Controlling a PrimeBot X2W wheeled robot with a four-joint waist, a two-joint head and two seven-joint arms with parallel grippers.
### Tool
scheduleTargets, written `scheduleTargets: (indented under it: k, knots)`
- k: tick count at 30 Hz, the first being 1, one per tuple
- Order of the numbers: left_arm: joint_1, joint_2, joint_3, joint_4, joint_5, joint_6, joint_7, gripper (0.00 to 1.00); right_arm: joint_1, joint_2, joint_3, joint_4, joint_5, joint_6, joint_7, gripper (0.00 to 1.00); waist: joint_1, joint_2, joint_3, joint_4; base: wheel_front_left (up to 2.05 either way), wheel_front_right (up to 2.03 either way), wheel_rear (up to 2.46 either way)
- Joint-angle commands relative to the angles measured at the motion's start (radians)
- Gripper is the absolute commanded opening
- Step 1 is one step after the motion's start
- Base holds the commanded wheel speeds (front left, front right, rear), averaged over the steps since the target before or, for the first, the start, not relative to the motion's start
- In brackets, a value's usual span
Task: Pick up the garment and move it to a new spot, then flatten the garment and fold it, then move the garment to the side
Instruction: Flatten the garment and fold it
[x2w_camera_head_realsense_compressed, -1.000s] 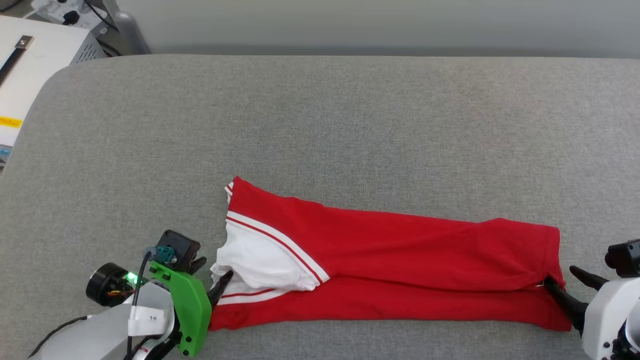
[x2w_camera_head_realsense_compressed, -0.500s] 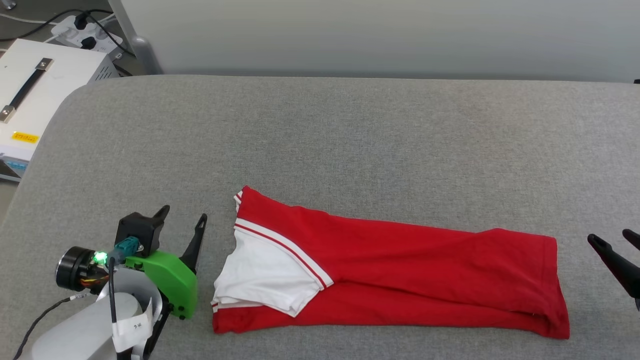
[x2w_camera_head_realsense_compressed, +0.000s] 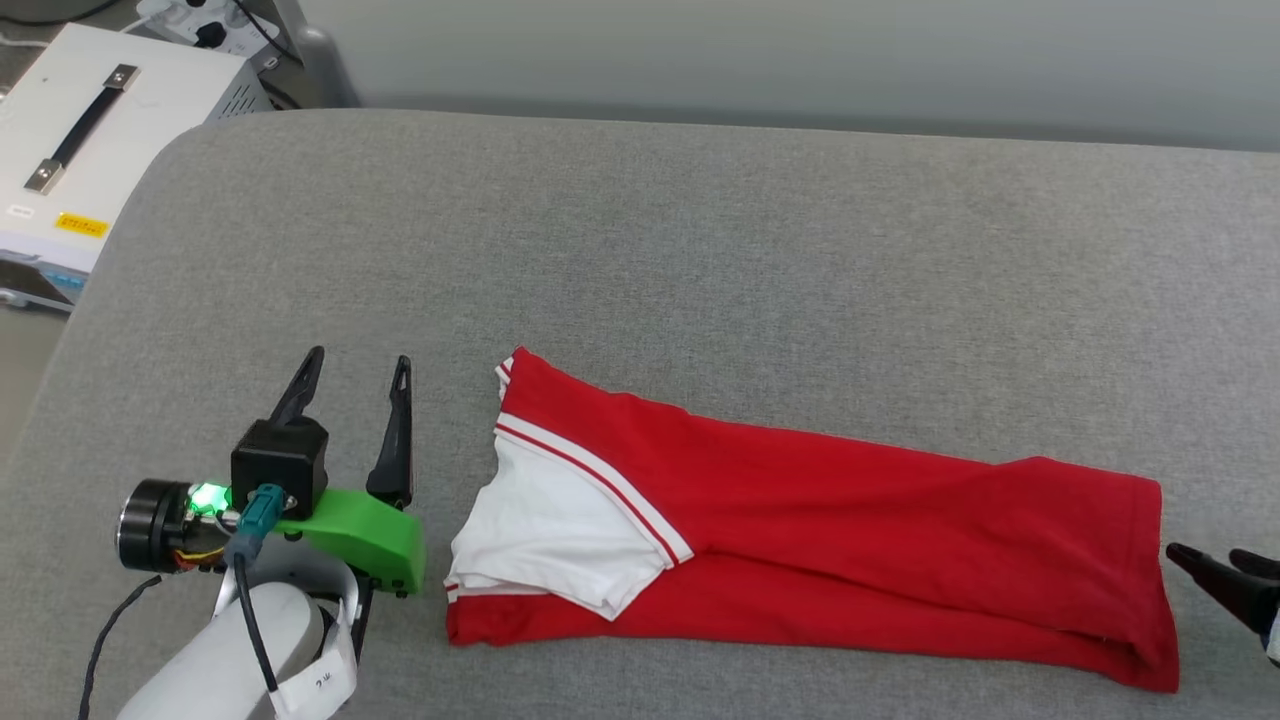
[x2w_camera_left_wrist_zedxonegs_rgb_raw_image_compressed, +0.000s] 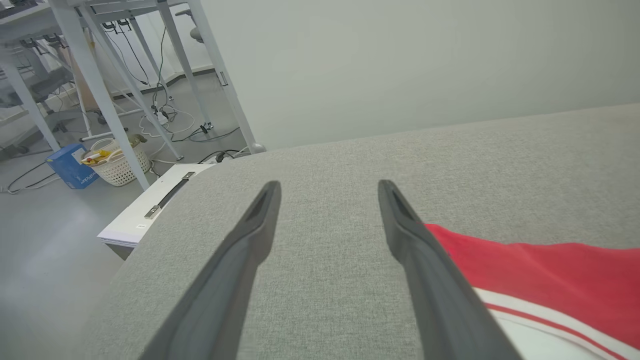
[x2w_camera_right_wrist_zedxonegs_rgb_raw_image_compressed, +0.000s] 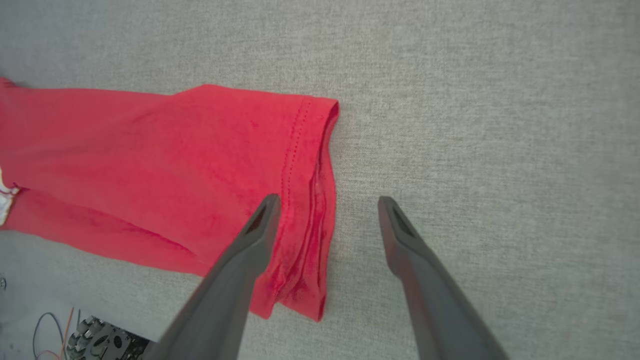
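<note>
The red garment (x2w_camera_head_realsense_compressed: 820, 540) lies folded into a long strip on the grey padded table, its white sleeve (x2w_camera_head_realsense_compressed: 560, 530) with striped trim on top at the left end. My left gripper (x2w_camera_head_realsense_compressed: 355, 365) stands open just left of that end, apart from the cloth; the left wrist view shows its fingers (x2w_camera_left_wrist_zedxonegs_rgb_raw_image_compressed: 327, 187) spread, with the garment (x2w_camera_left_wrist_zedxonegs_rgb_raw_image_compressed: 550, 270) at the lower right. My right gripper (x2w_camera_head_realsense_compressed: 1215, 558) is open at the hem end. In the right wrist view its fingers (x2w_camera_right_wrist_zedxonegs_rgb_raw_image_compressed: 327, 200) hover over the garment's hem (x2w_camera_right_wrist_zedxonegs_rgb_raw_image_compressed: 310, 200). The lettering is hidden.
The grey table (x2w_camera_head_realsense_compressed: 700, 250) has free room behind and to both sides of the garment. A white box with a black handle (x2w_camera_head_realsense_compressed: 80, 140) sits beyond the table's left corner. Metal table legs, cables and a basket (x2w_camera_left_wrist_zedxonegs_rgb_raw_image_compressed: 117, 165) stand on the floor.
Both grippers let go of the garment's ends and drew back, now open. The left one swung up and away to the left. The head camera has shifted.
</note>
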Motion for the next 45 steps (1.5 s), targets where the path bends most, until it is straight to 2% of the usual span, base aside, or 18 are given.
scheduleTargets:
  k: [1, 17, 23, 29, 30, 31, 32, 33, 39, 45]
  knots:
    - [0.037, -0.02, 0.035, -0.005, 0.036, 0.0, -0.006, 1.0, -0.019, 0.012, 0.013, 0.014, -0.001, -0.001, 0.001, 1.0, 0.0, -0.0001, 0.015, 0.015, 0.0, 0.0, 0.0]
    - [0.255, -0.254, 0.426, -0.049, 0.314, -0.123, -0.006, 1.0, -0.082, 0.051, 0.17, 0.127, 0.056, -0.001, -0.053, 1.0, 0.0, -0.0001, 0.029, 0.04, 0.0, 0.0, 0.0]
    - [0.303, -0.338, 0.51, -0.068, 0.409, -0.189, -0.006, 1.0, -0.104, 0.056, 0.229, 0.157, 0.076, -0.001, -0.09, 1.0, 0.0, -0.0001, 0.035, 0.042, 0.0, 0.0, 0.0]
    - [0.334, -0.407, 0.56, -0.076, 0.49, -0.234, -0.006, 1.0, -0.129, 0.052, 0.279, 0.183, 0.087, -0.001, -0.136, 1.0, 0.0, -0.0001, 0.039, 0.04, 0.0, 0.0, 0.0]
    - [0.337, -0.415, 0.565, -0.078, 0.5, -0.238, -0.006, 1.0, -0.132, 0.051, 0.287, 0.188, 0.089, -0.001, -0.143, 0.78, 0.0, -0.0001, 0.038, 0.04, 0.0, 0.0, 0.0]
    - [0.341, -0.425, 0.57, -0.081, 0.512, -0.245, -0.006, 1.0, -0.135, 0.049, 0.296, 0.191, 0.089, -0.001, -0.154, 0.35, 0.0, -0.0001, 0.038, 0.039, 0.0, 0.0, 0.0]
    - [0.344, -0.431, 0.572, -0.081, 0.521, -0.251, -0.006, 1.0, -0.138, 0.048, 0.301, 0.193, 0.089, -0.001, -0.165, 0.03, 0.0, -0.0001, 0.038, 0.039, 0.0, 0.0, 0.0]
    - [0.346, -0.439, 0.574, -0.082, 0.531, -0.258, -0.006, 1.0, -0.14, 0.046, 0.309, 0.199, 0.09, -0.001, -0.176, 0.0, 0.0, -0.0001, 0.036, 0.039, 0.0, 0.0, 0.0]
    - [0.357, -0.466, 0.592, -0.079, 0.565, -0.285, -0.006, 1.0, -0.153, 0.032, 0.344, 0.225, 0.108, -0.001, -0.221, 0.0, 0.0, -0.0001, 0.026, 0.036, 0.0, 0.0, 0.0]
    - [0.366, -0.476, 0.604, -0.076, 0.589, -0.303, -0.006, 1.0, -0.16, -0.011, 0.34, 0.253, 0.124, -0.001, -0.269, 0.0, 0.0, -0.0001, 0.011, 0.032, 0.0, 0.0, 0.0]
